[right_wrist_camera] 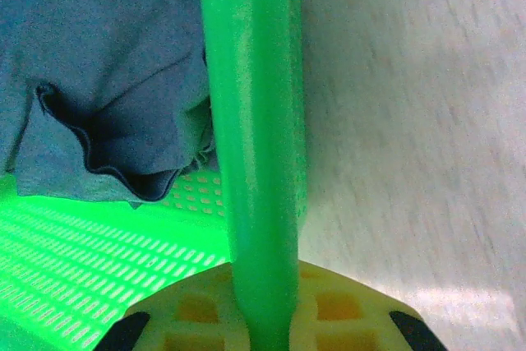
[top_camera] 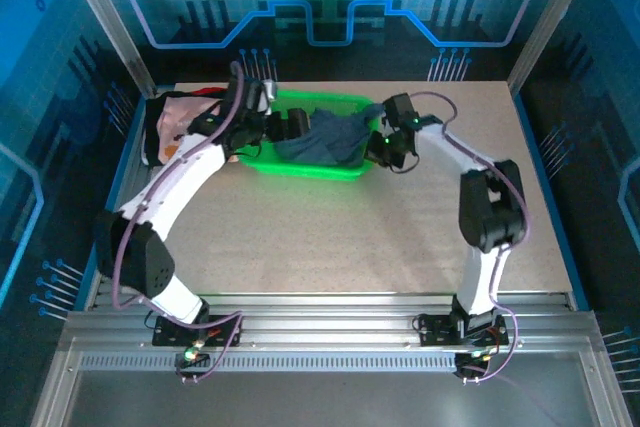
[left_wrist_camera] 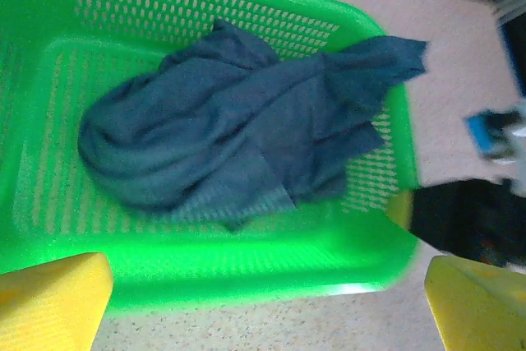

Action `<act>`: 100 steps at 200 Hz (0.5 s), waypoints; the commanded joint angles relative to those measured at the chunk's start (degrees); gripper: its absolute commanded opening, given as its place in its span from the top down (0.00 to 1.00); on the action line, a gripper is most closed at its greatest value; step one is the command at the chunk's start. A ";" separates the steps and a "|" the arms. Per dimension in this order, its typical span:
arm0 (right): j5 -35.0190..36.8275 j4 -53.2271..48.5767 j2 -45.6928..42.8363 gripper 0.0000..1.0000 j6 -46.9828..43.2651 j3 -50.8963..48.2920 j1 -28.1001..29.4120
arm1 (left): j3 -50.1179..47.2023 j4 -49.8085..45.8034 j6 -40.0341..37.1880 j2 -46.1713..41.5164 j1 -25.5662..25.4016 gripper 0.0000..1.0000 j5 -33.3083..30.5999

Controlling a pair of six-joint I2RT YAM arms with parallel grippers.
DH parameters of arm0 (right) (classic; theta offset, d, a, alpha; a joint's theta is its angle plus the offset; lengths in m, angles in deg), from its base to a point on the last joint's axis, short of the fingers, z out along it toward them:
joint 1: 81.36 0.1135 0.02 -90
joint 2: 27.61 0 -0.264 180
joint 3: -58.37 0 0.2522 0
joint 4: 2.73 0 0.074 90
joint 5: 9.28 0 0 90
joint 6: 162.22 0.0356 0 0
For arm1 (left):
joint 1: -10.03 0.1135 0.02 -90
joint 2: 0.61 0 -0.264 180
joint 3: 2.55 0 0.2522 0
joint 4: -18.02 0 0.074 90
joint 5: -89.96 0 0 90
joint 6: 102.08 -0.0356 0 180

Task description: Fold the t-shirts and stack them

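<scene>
A speckled beige worktop (top_camera: 400,237) carries a bright green plastic mesh basket (top_camera: 300,169) at its far middle. A dark slate-blue cloth t-shirt (top_camera: 330,137) lies crumpled inside it, one corner draped over the right rim. A pale pink printed cloth shirt (top_camera: 178,117) sits at the far left, partly hidden by the left arm. The left end effector (left_wrist_camera: 263,318) hovers spread wide high above the basket, holding nothing. The right end effector (right_wrist_camera: 263,322) pinches the basket's right rim.
</scene>
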 commanded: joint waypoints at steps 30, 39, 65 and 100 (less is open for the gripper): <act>3.97 -0.12 -18.27 1.00 4.06 -19.60 3.48 | 5.75 -12.55 -3.99 13.69 -6.83 0.01 -7.57; 4.05 0.43 -20.50 1.00 4.94 -22.45 3.87 | 5.94 -12.44 -3.62 15.29 -7.62 0.01 -8.42; 3.54 0.88 -25.69 1.00 7.52 -28.74 4.87 | 7.27 -11.65 -2.84 20.02 -9.59 0.01 -9.25; 2.39 1.74 -30.26 1.00 9.55 -34.58 5.12 | 7.02 -10.95 -1.93 25.33 -11.94 0.01 -11.07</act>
